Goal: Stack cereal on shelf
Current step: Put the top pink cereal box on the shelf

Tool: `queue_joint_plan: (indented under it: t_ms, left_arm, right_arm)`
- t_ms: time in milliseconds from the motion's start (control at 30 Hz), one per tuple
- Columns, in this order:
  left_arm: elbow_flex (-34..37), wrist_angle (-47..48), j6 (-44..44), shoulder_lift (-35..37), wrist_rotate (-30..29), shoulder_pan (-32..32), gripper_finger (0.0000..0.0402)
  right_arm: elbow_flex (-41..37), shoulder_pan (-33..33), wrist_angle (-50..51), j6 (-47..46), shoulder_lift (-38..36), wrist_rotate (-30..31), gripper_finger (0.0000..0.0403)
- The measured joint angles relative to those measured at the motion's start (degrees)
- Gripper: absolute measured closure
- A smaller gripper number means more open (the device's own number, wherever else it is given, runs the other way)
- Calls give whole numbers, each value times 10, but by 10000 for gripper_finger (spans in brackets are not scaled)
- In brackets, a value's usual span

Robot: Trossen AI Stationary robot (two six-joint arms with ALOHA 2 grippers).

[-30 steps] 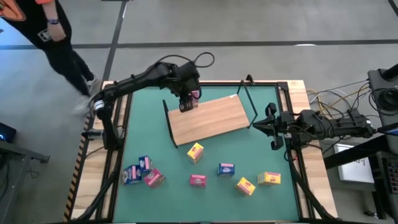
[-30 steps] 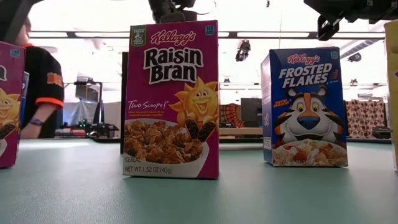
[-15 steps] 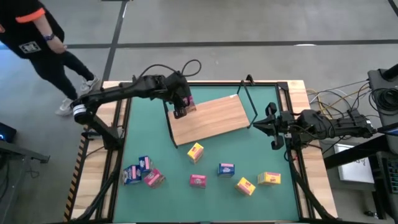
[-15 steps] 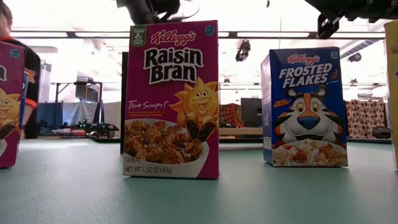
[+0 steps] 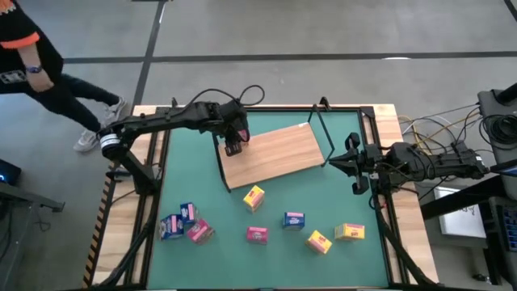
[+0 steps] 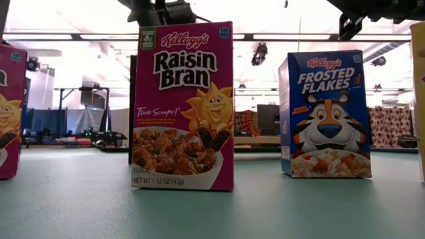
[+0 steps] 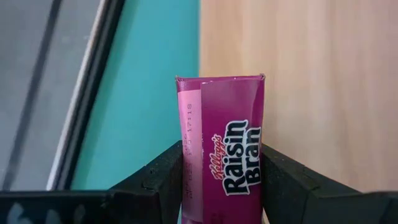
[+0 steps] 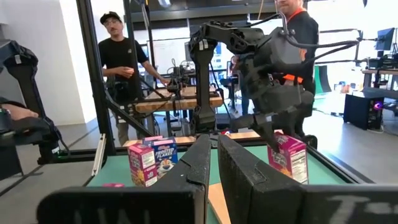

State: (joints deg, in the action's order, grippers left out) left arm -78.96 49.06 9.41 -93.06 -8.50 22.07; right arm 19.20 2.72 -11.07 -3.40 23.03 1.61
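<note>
Lying tilted on the green table mat [image 5: 182, 178], the wooden shelf [image 5: 275, 158] had black wire frames at its ends. The left gripper [image 5: 234, 144] hung over the shelf's far left corner, clamped on a pink cereal box [image 7: 221, 146]. The right gripper [image 5: 353, 163] waited by the shelf's right end, fingers nearly together and holding nothing. Eight more boxes [image 5: 292, 220] stood scattered nearer the front edge.

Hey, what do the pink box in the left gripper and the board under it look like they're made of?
The pink Raisin Bran box, clamped in the left gripper, looks like thin printed cardboard with a slight sheen; folded edges and a seam show. The board looks like light, matte wood, judging by its faint grain, though it could be veneer.
</note>
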Motion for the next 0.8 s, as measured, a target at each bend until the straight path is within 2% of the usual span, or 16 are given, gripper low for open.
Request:
queue_joint_plan:
  t_ms: [267,467,800]
  left_arm:
    - [-1,24,3,0,2,15,244]
    - [-1,50,-3,2,46,27,244]
    - [-8,69,-4,2,47,32,244]
  right_arm:
    - [0,0,0,3,0,0,380]
    - [0,0,0,4,0,0,380]
    - [0,0,0,5,0,0,380]
